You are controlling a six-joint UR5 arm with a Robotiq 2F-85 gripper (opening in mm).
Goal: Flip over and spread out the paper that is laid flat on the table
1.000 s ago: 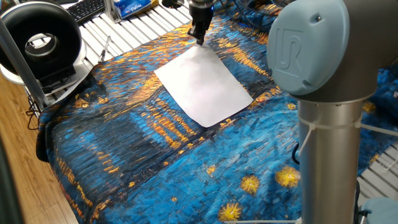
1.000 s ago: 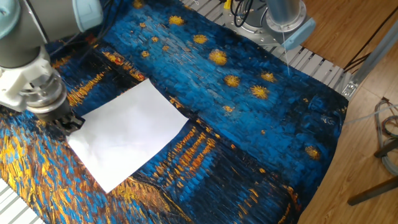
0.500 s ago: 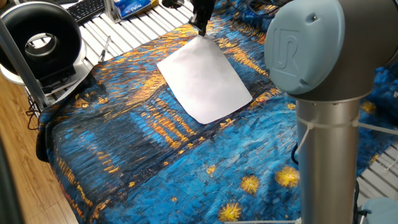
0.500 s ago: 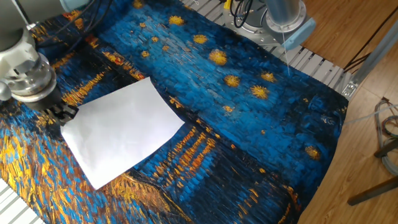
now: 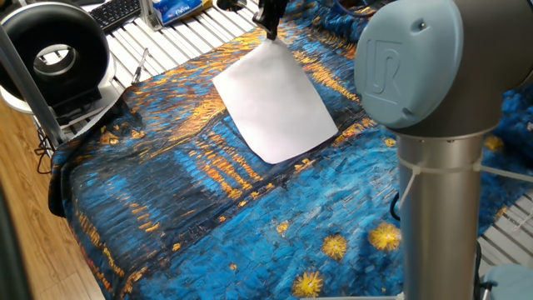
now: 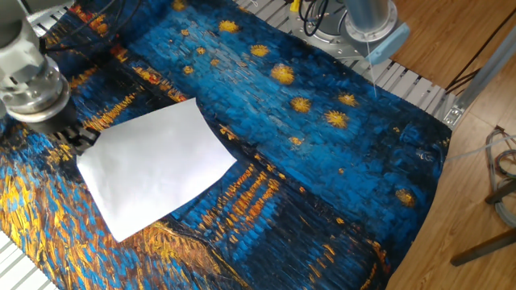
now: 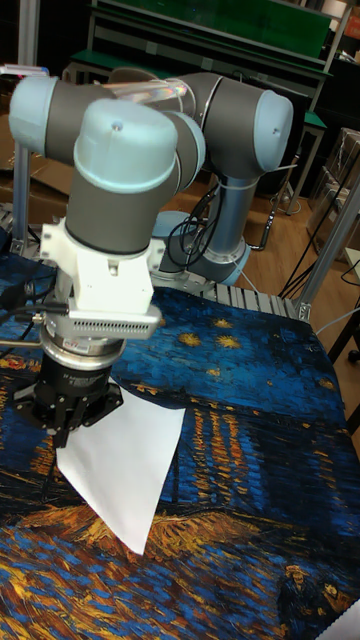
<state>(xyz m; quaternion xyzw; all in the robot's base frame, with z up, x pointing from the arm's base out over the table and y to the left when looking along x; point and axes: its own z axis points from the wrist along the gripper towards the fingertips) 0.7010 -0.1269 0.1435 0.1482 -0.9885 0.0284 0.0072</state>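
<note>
Since the earlier frames the hand (image 6: 81, 138) has risen, taking one corner of the paper (image 5: 275, 104) with it, so that the sheet now slopes up from the cloth instead of lying flat. The hand's two fingers are pinched together on that corner; in the tall fixed view the hand (image 7: 62, 432) sits directly above the paper (image 7: 125, 465), which hangs down and forward from the grip as a tilted white sheet, its lowest corner pointing at the cloth. In one fixed view the raised corner meets the dark fingertips at the top of the picture, while the opposite, rounded-looking end of the sheet rests on the blue and orange cloth. In the other fixed view the paper (image 6: 153, 165) spreads away from the hand toward the middle of the worktop (image 6: 322, 161), with a thin shadow showing under its near edges. The sheet is plain white, with no clear folds. A black round device (image 5: 54, 54) stands on the white slatted surface (image 5: 158, 42) beyond the cloth, well apart from the paper, and a keyboard (image 5: 117, 12) lies behind it.
</note>
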